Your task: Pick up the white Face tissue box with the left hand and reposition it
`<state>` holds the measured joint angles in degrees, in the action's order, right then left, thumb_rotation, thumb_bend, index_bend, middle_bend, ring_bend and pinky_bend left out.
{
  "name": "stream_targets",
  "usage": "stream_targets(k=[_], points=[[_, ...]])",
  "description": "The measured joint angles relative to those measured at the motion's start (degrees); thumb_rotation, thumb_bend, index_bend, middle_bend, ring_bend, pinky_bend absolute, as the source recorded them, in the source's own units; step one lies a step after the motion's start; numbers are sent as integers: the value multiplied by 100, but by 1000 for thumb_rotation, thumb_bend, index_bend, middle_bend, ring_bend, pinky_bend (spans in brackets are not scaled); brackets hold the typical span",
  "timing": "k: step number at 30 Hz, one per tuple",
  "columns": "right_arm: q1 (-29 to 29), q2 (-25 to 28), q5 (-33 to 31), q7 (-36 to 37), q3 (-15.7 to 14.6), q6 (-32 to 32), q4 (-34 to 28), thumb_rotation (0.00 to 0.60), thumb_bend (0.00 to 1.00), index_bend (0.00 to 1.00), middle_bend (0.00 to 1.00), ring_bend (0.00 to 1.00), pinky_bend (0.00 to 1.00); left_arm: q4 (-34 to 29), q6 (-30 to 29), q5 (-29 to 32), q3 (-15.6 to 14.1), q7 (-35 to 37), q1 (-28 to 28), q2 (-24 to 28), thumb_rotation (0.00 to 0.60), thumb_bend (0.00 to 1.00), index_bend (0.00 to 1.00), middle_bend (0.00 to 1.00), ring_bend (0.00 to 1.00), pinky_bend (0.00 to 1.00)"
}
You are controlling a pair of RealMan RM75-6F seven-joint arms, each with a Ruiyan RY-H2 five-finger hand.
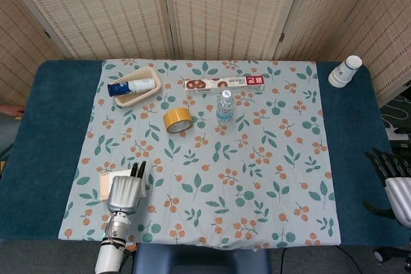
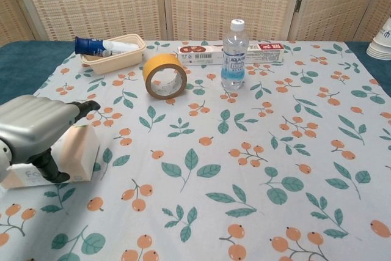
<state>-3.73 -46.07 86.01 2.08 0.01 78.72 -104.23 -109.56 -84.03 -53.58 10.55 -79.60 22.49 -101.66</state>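
Fingers (image 2: pixel 82 109) of the left hand (image 2: pixel 33 129) drape over the tissue box (image 2: pixel 78 151), apparently not yet clamped; next comes closing and lifting.

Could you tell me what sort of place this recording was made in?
Probably an indoor lab or staged test area, not a home: woven folding screens close off the back, and a floral tablecloth carries unrelated items, such as a tape roll and water bottle.
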Motion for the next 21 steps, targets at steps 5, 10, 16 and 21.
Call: stream_targets(k=[5, 10, 16, 21], points=[[-15, -5, -42, -27, 11, -29, -4, 600, 116, 30, 0, 0, 0, 122, -22, 268, 62, 25, 157, 1, 600, 163, 54, 126, 882, 959], [-30, -16, -78, -60, 18, -61, -7, 600, 116, 30, 0, 0, 0, 204, -60, 471, 62, 116, 286, 16, 600, 162, 86, 159, 882, 960], [-34, -26, -84, -85, 19, -63, -16, 600, 116, 30, 0, 0, 0, 345, -108, 652, 27, 198, 421, -9, 600, 166, 156, 224, 887, 961], [-38, -28, -96, -91, 21, -72, -16, 600, 117, 30, 0, 0, 0, 387, -126, 713, -2, 220, 481, -24, 600, 214, 328, 403, 918, 984]])
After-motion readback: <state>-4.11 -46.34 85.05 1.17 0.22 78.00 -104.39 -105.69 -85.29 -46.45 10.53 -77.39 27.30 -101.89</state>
